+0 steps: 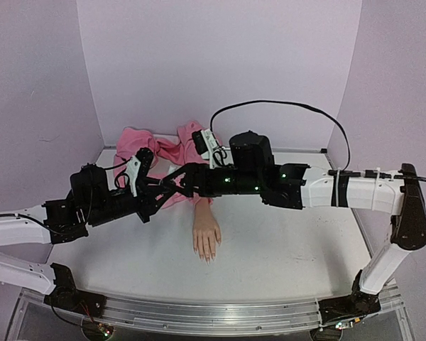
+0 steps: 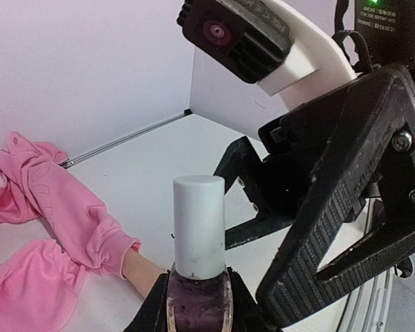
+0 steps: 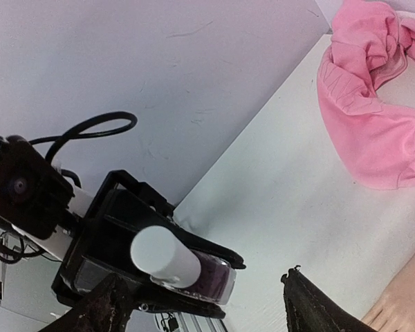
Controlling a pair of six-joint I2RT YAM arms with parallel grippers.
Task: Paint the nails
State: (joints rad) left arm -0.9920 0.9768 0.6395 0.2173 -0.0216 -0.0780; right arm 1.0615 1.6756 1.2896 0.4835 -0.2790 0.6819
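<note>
Two claws meet above a fake hand, and one holds nail paint.

From above, the left claw [image 1: 169, 187] and right claw [image 1: 187, 177] meet over the near edge of the pink cloth [image 1: 156, 145]. The pale fake hand [image 1: 206, 238] lies flat on the table [image 1: 291, 249], and its nails [image 1: 207, 257] point near, too tiny to see well. The left wrist view shows what the top view hides: the left claw pinches a dark purple bottle [image 2: 199, 308] with a white cap [image 2: 198, 225]. The right wrist view shows the right claw spread wide, with the cap close in front.
</note>
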